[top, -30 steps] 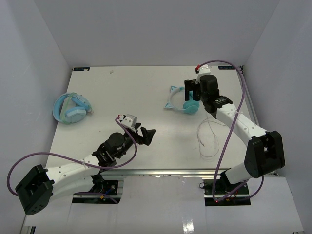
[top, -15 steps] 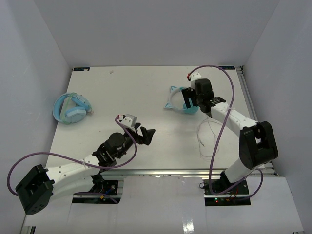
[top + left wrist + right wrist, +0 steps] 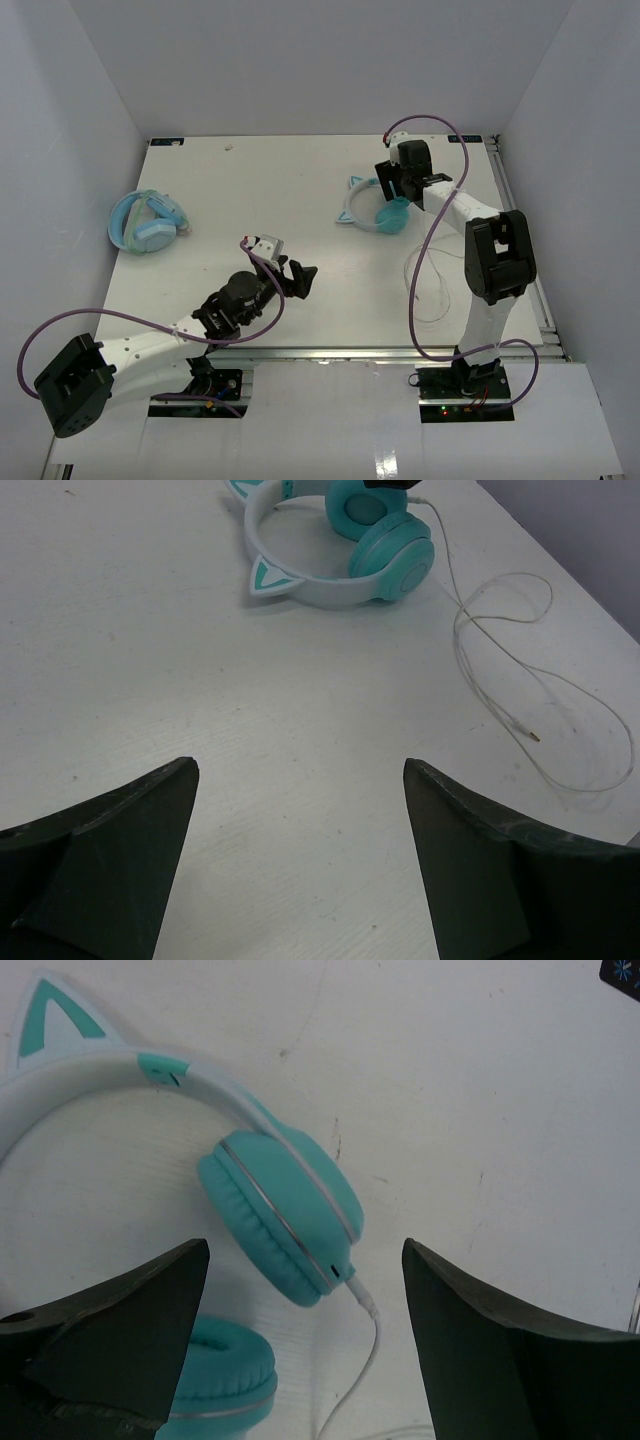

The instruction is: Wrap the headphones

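One headphones point(image 3: 375, 207), right hand point(image 3: 388, 188) released above cup; one cable point(image 3: 430, 280) loose; one blue headphones point(image 3: 147, 222) near left edge; left hand point(image 3: 298, 278) released over open counter point(image 3: 300, 190).

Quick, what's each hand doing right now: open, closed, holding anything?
Left hand: open, empty, over the table.
Right hand: open, over an ear cup of the headphones, gripping nothing.

Reaches low from 7 o'clock toward the middle with the left end effector point(image 3: 297, 277), fingers spread wide, gripping nothing. Stretches far out to 1 o'clock with the right end effector point(image 3: 388, 188), pointed downward, fingers likewise parted wide.
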Tool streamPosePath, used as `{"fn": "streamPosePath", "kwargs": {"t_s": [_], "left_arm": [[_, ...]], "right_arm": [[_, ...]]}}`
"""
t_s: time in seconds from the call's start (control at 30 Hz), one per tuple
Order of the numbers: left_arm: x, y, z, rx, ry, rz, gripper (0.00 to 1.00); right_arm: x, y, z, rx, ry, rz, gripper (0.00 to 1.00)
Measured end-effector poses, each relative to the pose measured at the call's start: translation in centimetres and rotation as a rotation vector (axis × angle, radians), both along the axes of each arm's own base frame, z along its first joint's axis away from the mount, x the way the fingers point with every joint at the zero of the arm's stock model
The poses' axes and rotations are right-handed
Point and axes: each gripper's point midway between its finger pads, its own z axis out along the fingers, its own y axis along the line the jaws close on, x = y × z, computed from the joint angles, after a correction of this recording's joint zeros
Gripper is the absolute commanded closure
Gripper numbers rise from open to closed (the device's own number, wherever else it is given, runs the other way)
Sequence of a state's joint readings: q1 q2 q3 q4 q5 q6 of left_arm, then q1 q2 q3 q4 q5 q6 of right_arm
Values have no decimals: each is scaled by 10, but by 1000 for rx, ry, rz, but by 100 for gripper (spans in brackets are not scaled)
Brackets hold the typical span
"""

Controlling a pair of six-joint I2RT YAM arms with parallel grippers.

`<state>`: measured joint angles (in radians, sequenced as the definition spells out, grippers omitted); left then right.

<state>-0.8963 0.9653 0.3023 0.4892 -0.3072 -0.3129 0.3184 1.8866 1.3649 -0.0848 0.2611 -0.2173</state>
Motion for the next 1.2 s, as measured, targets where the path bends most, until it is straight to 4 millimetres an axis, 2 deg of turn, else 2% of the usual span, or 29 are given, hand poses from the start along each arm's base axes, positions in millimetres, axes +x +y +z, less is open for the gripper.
{"fn": "streamPosePath", "kwargs": {"t_s": [0.2, 0.4, 0.57, 0.73, 0.83, 0.93, 1.07, 1.2], "left_arm": [[0, 0, -1, 1, 4, 0, 6], [0, 0, -2, 4, 6, 0, 7], [0, 0, -4, 10, 11, -1, 7], [-1, 0, -4, 10, 10, -1, 7], [-1, 0, -4, 9, 10, -1, 7], [-1, 0, -4, 9, 10, -1, 7], [-1, 0, -3, 7, 8, -1, 7], [-1, 0, -2, 6, 7, -1, 7]], "right_arm": [[21, 4, -6, 26, 4, 51, 22], [23, 1, -19, 82, 38, 100, 25], [21, 7, -31, 138, 42, 138, 35], [26, 8, -32, 153, 10, 145, 43], [27, 9, -31, 160, 5, 148, 39], [27, 11, -31, 170, 6, 151, 23], [22, 15, -36, 196, 26, 165, 20], [14, 16, -45, 205, 58, 169, 22]]}}
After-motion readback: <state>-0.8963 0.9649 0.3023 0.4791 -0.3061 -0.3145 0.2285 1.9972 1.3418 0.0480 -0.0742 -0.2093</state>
